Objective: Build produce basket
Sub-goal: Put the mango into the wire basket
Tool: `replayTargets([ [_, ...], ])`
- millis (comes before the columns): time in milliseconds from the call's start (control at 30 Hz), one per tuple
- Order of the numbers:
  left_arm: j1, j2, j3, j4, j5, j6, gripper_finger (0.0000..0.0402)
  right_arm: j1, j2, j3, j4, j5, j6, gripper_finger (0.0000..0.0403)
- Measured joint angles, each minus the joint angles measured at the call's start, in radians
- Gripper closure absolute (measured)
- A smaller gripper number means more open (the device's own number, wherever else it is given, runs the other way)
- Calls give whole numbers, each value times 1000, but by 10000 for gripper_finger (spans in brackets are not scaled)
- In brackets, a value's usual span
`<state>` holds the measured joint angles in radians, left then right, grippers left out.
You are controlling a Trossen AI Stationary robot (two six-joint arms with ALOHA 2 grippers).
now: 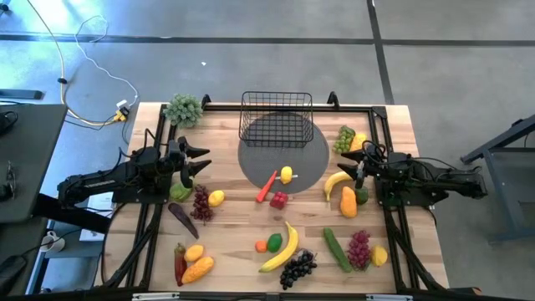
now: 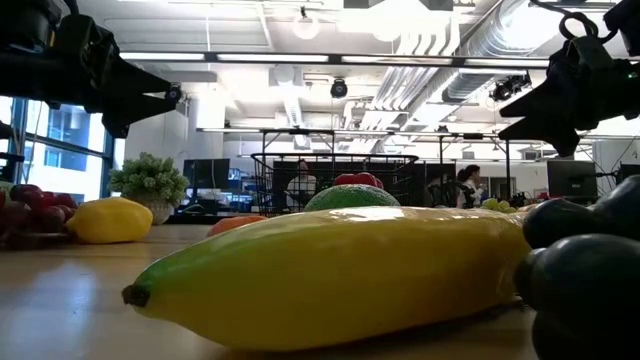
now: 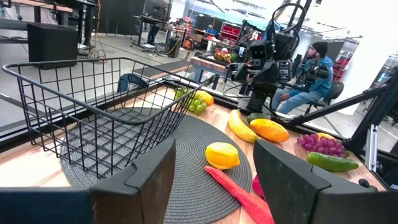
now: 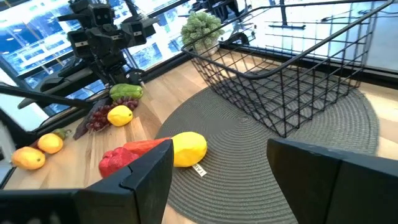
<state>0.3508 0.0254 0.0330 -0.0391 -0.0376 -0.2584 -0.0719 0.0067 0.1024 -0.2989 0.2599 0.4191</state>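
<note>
While the small black wire-mesh basket [image 1: 277,117] sits empty on the far part of the round grey woven mat [image 1: 309,157], both grippers hover beside that mat, left gripper [image 1: 203,159] and right gripper [image 1: 354,174], fingers apart, holding nothing; a yellow toy lemon [image 1: 287,175] lies on the mat's near edge.

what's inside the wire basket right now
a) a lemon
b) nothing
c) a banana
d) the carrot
b, the basket shows only bare mesh over the grey mat in the high view and both wrist views; the lemon lies outside it on the mat.
</note>
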Motion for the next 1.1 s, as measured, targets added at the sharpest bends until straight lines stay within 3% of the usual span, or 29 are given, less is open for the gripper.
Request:
replayTargets([
  [333,0,0,0,0,0,0,196,0,0,0,2,-100,3,154],
  [700,0,0,0,0,0,0,196,0,13,79,-133,-122,38,71],
  [1100,0,0,0,0,0,0,196,1,255,225,-182,-118,268,34],
])
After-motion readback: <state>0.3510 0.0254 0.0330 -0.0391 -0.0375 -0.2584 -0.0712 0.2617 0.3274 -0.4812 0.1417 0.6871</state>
